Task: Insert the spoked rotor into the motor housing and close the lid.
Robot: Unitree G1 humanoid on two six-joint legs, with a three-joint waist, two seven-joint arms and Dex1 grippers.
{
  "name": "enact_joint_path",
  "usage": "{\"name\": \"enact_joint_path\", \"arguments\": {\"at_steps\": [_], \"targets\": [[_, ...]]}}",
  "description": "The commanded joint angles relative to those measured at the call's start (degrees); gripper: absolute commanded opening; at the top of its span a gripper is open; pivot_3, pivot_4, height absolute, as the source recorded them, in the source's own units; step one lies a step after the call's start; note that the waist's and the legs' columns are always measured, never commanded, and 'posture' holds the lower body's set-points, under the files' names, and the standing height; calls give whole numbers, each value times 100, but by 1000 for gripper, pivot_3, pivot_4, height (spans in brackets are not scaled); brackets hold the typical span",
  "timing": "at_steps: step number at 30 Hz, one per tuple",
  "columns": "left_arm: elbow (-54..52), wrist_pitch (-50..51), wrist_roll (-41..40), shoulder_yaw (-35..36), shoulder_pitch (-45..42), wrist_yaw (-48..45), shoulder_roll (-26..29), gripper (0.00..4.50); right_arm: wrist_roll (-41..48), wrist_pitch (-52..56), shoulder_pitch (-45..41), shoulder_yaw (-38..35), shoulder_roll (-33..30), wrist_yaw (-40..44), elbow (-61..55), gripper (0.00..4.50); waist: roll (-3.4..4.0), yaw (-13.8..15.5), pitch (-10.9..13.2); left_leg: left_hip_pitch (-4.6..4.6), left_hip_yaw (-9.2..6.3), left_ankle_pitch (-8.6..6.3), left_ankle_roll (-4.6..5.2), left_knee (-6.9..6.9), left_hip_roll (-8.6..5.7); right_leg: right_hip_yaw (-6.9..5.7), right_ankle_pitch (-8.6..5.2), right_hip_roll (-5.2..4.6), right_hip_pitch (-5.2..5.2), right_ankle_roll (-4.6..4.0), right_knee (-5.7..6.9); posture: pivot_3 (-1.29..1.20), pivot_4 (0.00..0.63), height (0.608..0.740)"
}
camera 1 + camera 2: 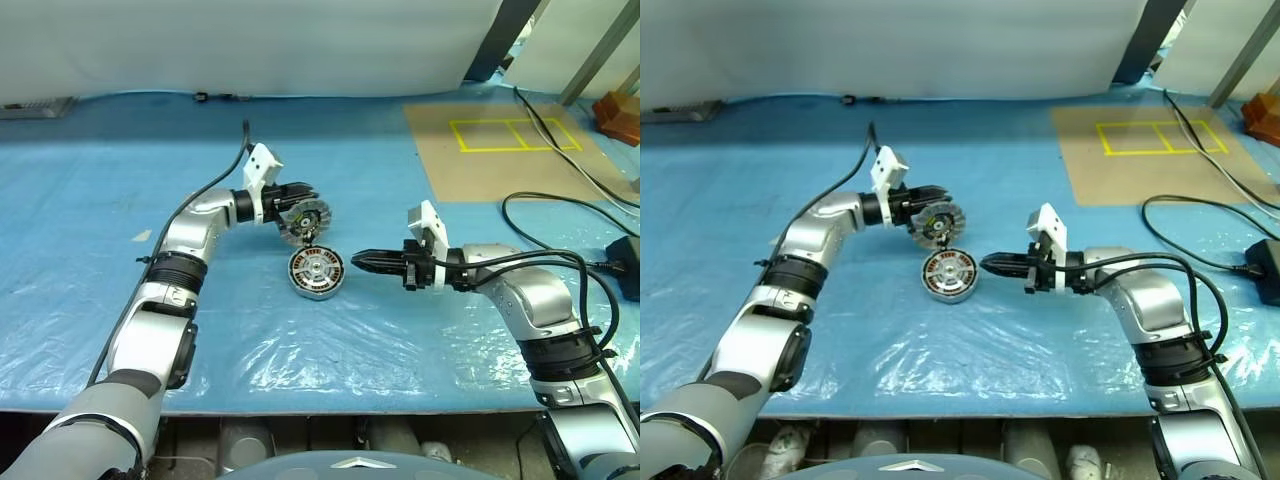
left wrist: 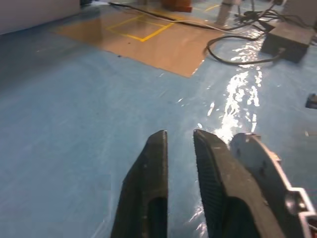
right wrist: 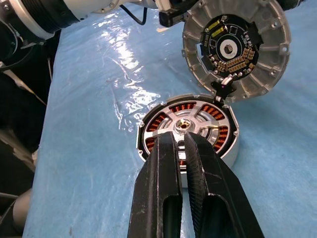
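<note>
Two of the three parts already sit together: the spoked rotor lies seated inside the motor housing, its copper windings showing between the spokes, and the housing rests flat on the blue-covered table. So, as I judge it, the insertion is done and I am on the closing step.

My left claw is empty, its fingers slightly apart beside the lid, which stands on edge, tilted, just above and behind the housing; its lower edge hangs close over the housing's far rim, and I cannot tell whether they touch. The lid's circuit-board face is turned toward my right wrist camera.

My right claw has its fingers together and empty, pointing at the housing from just beside it.

Next I would need to tip the lid flat, centre it over the hub and lower it squarely, perhaps steadying the housing with the right claw.
</note>
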Motion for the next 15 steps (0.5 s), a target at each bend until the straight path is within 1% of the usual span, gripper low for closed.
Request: {"name": "enact_joint_path", "arguments": {"at_steps": [1, 5, 8, 11, 15], "targets": [[134, -143, 143, -191, -165, -509, 47, 26, 156, 34, 87, -152, -50, -146, -348, 254, 0, -1, 0, 0, 0, 0, 0, 0, -1, 2, 1, 0, 0, 1, -1, 0, 150, 740], [118, -154, 373, -510, -128, -1143, 246, 26, 161, 52, 169, -204, -80, -286, -411, 254, 0, 6, 0, 0, 0, 0, 0, 0, -2, 1, 1, -1, 0, 2, -2, 0, 150, 740], [-113, -294, 516, -712, 55, -1411, 355, 26, 144, 32, 205, -204, -117, -340, -405, 254, 1, 6, 1, -2, 0, 0, -1, -2, -2, 0, 1, -1, 0, 2, -4, 0, 150, 740], [-490, -400, 544, -804, 259, -1435, 319, 26, 212, 74, 213, -215, -137, -359, -458, 254, 1, 8, 1, -3, 0, -1, -1, -9, -2, -1, 1, -1, 0, 2, -10, 0, 150, 740], [-1412, -146, 391, -969, 584, -1572, 254, 26, 276, 126, 188, -210, -187, -344, -479, 254, 1, 13, 1, -9, 0, -1, -1, -11, -2, -2, 1, -1, 0, 2, -15, 0, 150, 740]]}}
